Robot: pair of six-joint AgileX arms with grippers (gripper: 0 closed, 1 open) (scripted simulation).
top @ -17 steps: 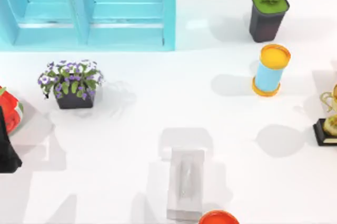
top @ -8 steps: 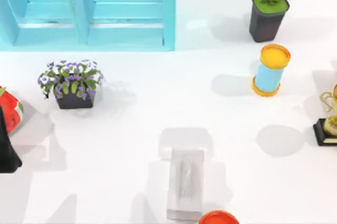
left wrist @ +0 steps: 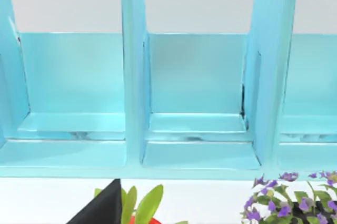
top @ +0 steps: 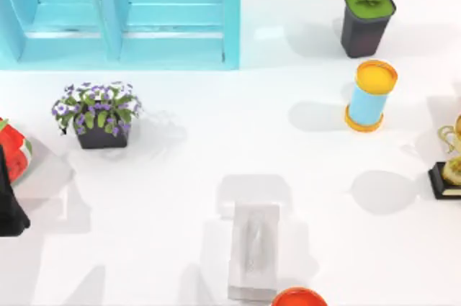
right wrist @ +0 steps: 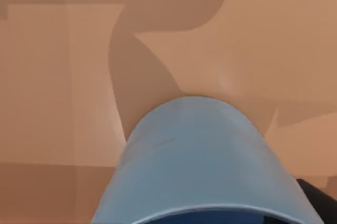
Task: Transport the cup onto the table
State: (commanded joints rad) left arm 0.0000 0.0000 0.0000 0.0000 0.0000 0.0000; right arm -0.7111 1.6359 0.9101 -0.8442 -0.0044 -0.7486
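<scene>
The white surface [top: 187, 198] spreads widest, with the turquoise cabinet [top: 122, 11] standing at its far left. Across it sit a white box [top: 253, 250], a purple-flowered pot [top: 99, 114] at left, a dark pot with a green plant [top: 367, 16] far right, and just nearer, a light-blue cylinder [top: 370, 96] with yellow ends. The left arm [top: 9, 201] stays at the left edge; whether its jaws are open cannot be told. The cup [right wrist: 202, 161] fills the right wrist view, close against a plain brown ground; the right jaws' state cannot be told either.
</scene>
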